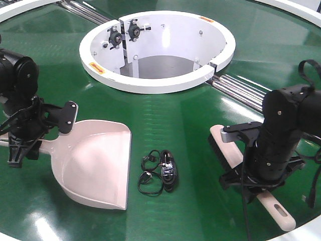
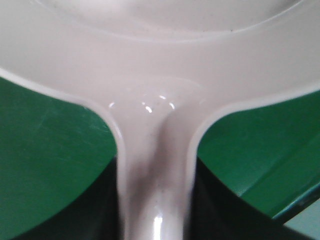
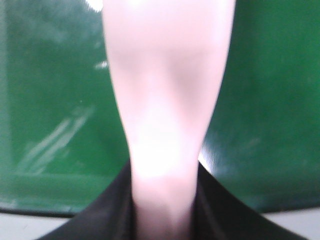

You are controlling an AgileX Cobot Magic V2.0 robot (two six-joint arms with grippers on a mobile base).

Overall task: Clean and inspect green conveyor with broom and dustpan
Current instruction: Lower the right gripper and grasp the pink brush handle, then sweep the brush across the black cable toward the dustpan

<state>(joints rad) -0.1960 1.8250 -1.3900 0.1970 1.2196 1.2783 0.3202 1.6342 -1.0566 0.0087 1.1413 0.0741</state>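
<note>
The green conveyor (image 1: 180, 118) fills the front view. The pale dustpan (image 1: 98, 165) lies flat on it at the left, mouth toward the middle. My left gripper (image 1: 24, 144) is shut on its handle. In the left wrist view the dark fingers (image 2: 95, 210) press both sides of the dustpan's handle (image 2: 155, 165). The broom (image 1: 277, 208) lies on the belt at the right, its black-bristled head (image 1: 219, 142) pointing to the hub. My right gripper (image 1: 261, 179) is shut on its handle, and the right wrist view shows the broom (image 3: 167, 85) clamped between the jaws.
A bundle of black cable (image 1: 161, 173) lies on the belt between dustpan and broom. The white ring-shaped hub (image 1: 150, 83) stands behind it, with silver rails (image 1: 246, 91) running from it to the right. The white outer rim (image 1: 301, 233) borders the belt at the front right.
</note>
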